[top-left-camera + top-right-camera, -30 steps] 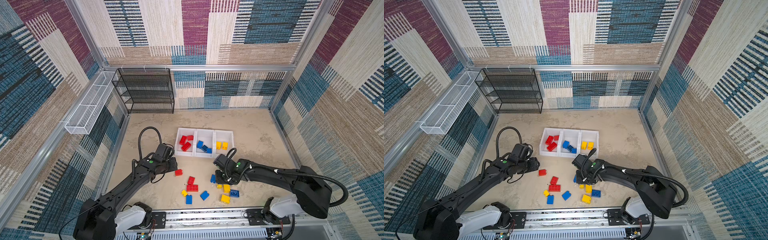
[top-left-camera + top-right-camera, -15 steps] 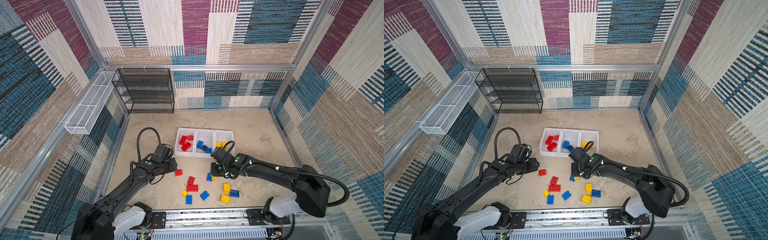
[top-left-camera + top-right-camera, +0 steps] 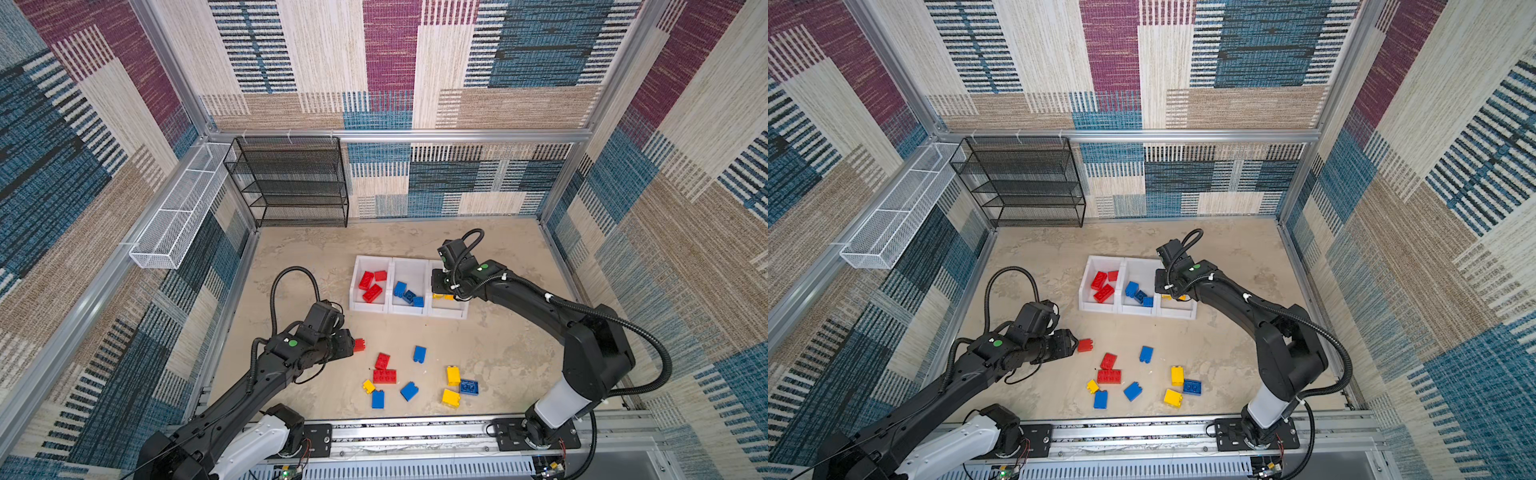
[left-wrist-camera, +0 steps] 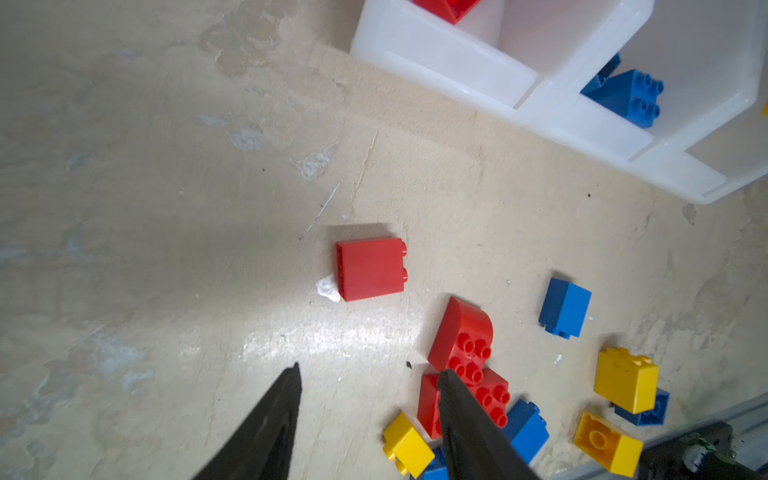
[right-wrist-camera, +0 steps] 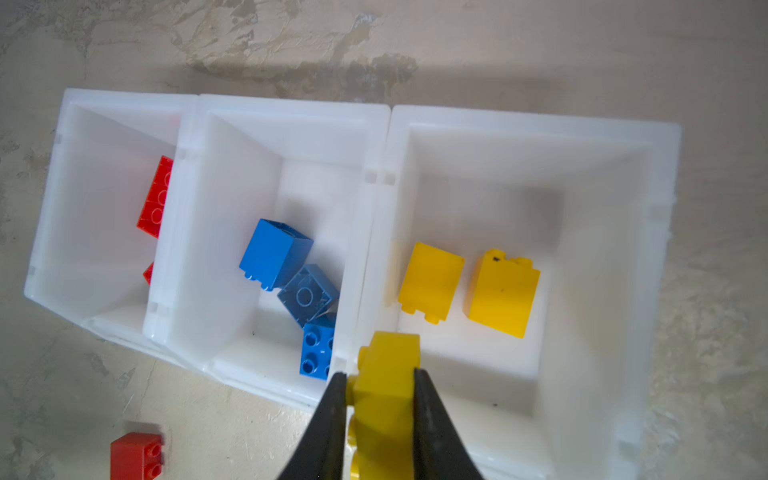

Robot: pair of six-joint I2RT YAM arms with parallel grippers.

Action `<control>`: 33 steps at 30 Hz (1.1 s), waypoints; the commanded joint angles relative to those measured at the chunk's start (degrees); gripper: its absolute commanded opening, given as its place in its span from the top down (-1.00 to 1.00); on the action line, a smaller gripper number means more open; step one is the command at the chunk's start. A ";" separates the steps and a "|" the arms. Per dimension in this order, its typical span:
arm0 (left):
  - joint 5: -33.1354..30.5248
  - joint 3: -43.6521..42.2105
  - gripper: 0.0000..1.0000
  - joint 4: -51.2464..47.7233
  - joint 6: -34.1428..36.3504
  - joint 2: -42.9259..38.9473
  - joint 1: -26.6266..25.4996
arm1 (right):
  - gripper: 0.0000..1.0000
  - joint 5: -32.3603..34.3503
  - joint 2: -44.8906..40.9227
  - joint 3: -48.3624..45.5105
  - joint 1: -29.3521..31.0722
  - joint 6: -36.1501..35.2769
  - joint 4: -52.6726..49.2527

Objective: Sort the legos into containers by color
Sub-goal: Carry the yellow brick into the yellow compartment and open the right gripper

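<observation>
Inspector: State of the right hand [image 5: 379, 372]?

Recorder: Pinching a yellow brick [image 5: 388, 357], one finger on each flank. The brick hangs over the containers [image 3: 409, 309], above the near rim of the yellow end bin [image 5: 536, 133], close to the wall it shares with the middle bin [image 5: 291, 108].

Inspector: Contents of the containers?

Recorder: Two yellow bricks [image 5: 432, 282] lie side by side, not touching, on the floor of the yellow end bin. Three blue bricks [image 5: 276, 251] are bunched in the middle bin. The red end bin [image 3: 368, 306] holds three red bricks [image 3: 372, 293].

Inspector: And the left hand [image 4: 369, 369]?

Recorder: Spread, with nothing between the fingers. It sits on the arm-base side of the containers, off the red end bin, over the table [image 3: 498, 332]. A lone red brick [image 4: 370, 268] lies on its side between the hand and the containers, clear of both fingertips.

Inspector: Unsorted stock?

Recorder: Ten loose bricks [image 3: 409, 390] on the table, the lone red brick included, all on the arm-base side of the containers: three red, four blue, three yellow. Two of the red ones lie touching.
</observation>
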 commanded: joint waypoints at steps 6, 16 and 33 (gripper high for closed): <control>0.08 -2.12 -0.13 -1.35 -3.11 -1.73 -2.66 | 0.05 0.52 2.21 1.18 -2.20 -3.05 2.33; -0.52 -1.68 -0.13 -1.25 -3.65 1.81 -7.27 | -0.31 0.98 -1.50 -0.79 -2.29 -2.31 2.15; -1.75 -1.18 -0.08 -0.06 -7.14 8.40 -17.26 | -0.30 -1.04 -5.78 -7.31 -2.30 -0.37 3.63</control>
